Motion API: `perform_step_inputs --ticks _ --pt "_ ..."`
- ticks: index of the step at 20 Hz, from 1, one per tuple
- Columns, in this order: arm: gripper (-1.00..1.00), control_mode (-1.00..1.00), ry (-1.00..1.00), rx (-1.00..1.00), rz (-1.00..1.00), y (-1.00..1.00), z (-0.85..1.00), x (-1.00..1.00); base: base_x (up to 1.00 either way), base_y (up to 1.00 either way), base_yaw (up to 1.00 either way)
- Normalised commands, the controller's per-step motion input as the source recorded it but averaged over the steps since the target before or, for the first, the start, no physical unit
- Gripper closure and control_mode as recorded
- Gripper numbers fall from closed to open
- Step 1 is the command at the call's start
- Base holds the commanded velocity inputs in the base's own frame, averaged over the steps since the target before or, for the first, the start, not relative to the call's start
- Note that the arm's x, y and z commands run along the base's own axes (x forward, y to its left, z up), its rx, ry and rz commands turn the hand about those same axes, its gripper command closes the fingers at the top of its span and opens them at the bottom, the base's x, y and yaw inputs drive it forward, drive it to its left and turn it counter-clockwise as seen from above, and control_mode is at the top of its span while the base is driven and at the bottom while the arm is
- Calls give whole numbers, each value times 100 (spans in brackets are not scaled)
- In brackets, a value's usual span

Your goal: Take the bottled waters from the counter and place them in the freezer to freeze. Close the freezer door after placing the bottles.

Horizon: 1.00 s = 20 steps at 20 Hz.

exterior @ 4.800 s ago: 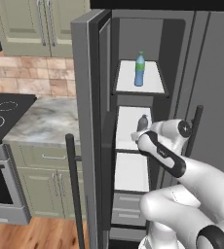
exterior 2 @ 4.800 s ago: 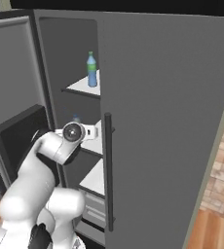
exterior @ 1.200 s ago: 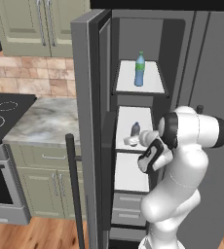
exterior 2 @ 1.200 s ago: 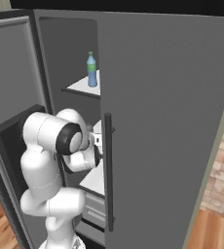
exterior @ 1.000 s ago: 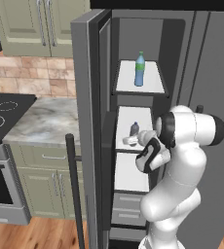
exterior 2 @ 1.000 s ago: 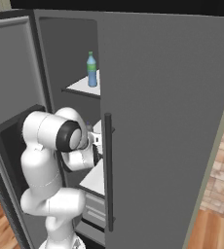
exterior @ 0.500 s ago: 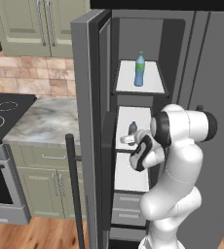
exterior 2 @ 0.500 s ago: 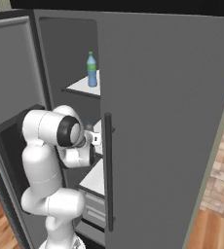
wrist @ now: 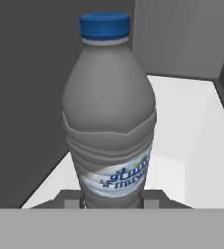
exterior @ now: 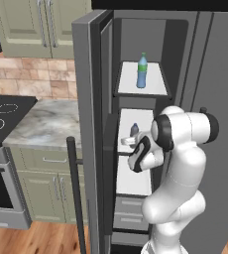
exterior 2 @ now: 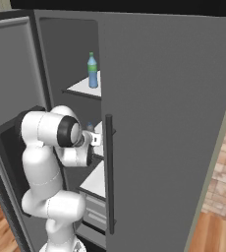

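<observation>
The freezer (exterior: 158,44) stands open, its freezer door (exterior: 88,124) swung out to the left. A clear blue bottled water (exterior: 142,71) with a green cap stands on the top white shelf (exterior 2: 80,87). My gripper (exterior: 130,142) is shut on the smoky grey bottled water (wrist: 109,112), holding it upright low on its body over the middle shelf (exterior: 136,116). The bottle's base is hidden, so I cannot tell whether it touches the shelf. From the right side, the gripper (exterior 2: 96,139) sits just inside the compartment beside the grey bottle (exterior 2: 89,127).
The plain grey door (exterior 2: 169,123) with its dark bar handle (exterior 2: 108,172) is close on the arm's right. Grey drawers (exterior: 128,213) fill the freezer's bottom. The marbled counter (exterior: 46,129) and black stovetop (exterior: 2,114) lie left of the open door.
Over several seconds the arm has folded upright, and the grey bottle came slightly down and left over the middle shelf. In the last second the hand only edged left.
</observation>
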Motion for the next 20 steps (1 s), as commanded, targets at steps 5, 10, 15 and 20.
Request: perform_step_inputs --ticks 5,10,15,20 --pt "-100 -100 -1 0 -3 1 -22 3 0 0 0" --pt "-100 -100 -1 0 -1 0 -2 -3 0 0 0" --pt "-100 -100 -2 0 0 0 0 -21 0 0 0" --pt "-100 -100 -8 0 0 0 1 -37 0 0 0"
